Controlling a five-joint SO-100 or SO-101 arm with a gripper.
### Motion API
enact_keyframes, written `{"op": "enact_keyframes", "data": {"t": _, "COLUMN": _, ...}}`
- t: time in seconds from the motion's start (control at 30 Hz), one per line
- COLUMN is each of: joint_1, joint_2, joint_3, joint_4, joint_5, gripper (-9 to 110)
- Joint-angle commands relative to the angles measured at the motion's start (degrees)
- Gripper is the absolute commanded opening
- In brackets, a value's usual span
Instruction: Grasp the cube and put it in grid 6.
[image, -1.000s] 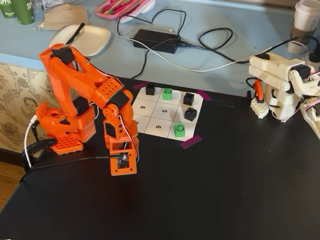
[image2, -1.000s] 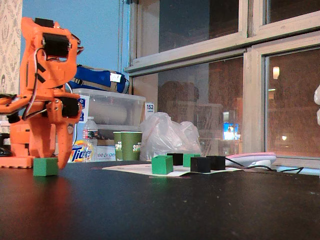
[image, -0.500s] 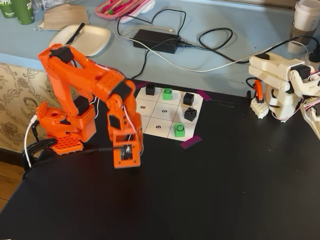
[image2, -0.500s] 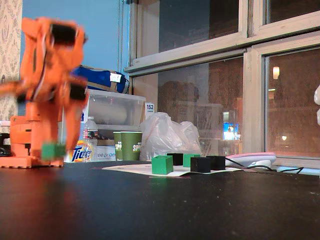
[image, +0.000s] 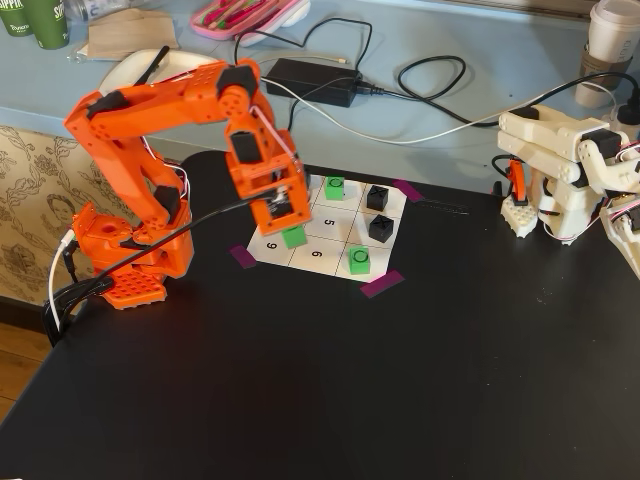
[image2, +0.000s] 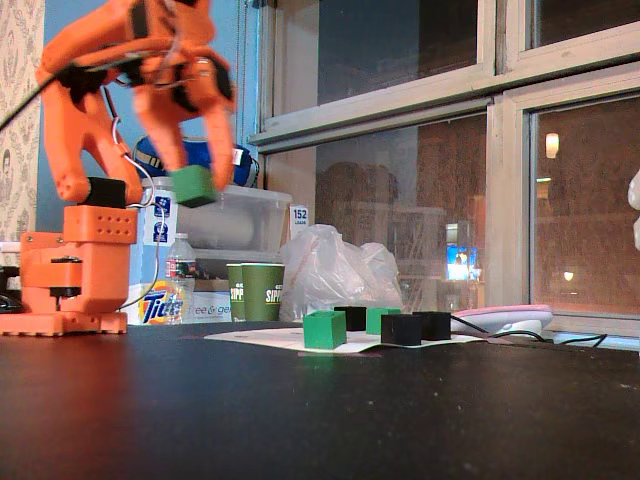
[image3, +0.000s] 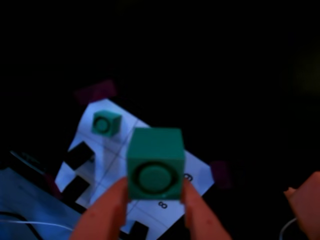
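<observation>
A fixed view: arm has swung up and over the board (image: 340, 262) since half a second ago; the cube (image: 293, 237) hangs under the gripper (image: 289, 228), now above the board's near-left cells, no longer off to its left over the dark surface (image: 400, 380); another fixed view: cube (image2: 193, 186) raised high, earlier low by the base; wrist view: fingers (image3: 102, 215) clamp the cube (image3: 154, 164) by its sides, circle facing camera, board below.
</observation>
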Motion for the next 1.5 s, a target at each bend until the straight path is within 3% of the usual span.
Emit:
{"op": "enact_keyframes", "data": {"t": 0.0, "joint_1": -3.69, "joint_2": -3.25, "joint_3": -3.16, "joint_4": -2.37, "joint_5": 1.49, "gripper": 0}}
{"op": "enact_keyframes", "data": {"t": 0.47, "joint_1": -18.98, "joint_2": -21.09, "joint_3": 0.7, "joint_4": -15.82, "joint_5": 7.73, "gripper": 0}}
{"op": "enact_keyframes", "data": {"t": 0.97, "joint_1": -19.86, "joint_2": -22.59, "joint_3": 4.83, "joint_4": -19.16, "joint_5": 8.88, "gripper": 0}}
{"op": "enact_keyframes", "data": {"t": 1.07, "joint_1": -19.95, "joint_2": -22.41, "joint_3": 5.1, "joint_4": -18.98, "joint_5": 8.53, "gripper": 16}}
{"op": "enact_keyframes", "data": {"t": 1.47, "joint_1": -19.42, "joint_2": -21.09, "joint_3": 4.04, "joint_4": -18.02, "joint_5": 8.7, "gripper": 20}}
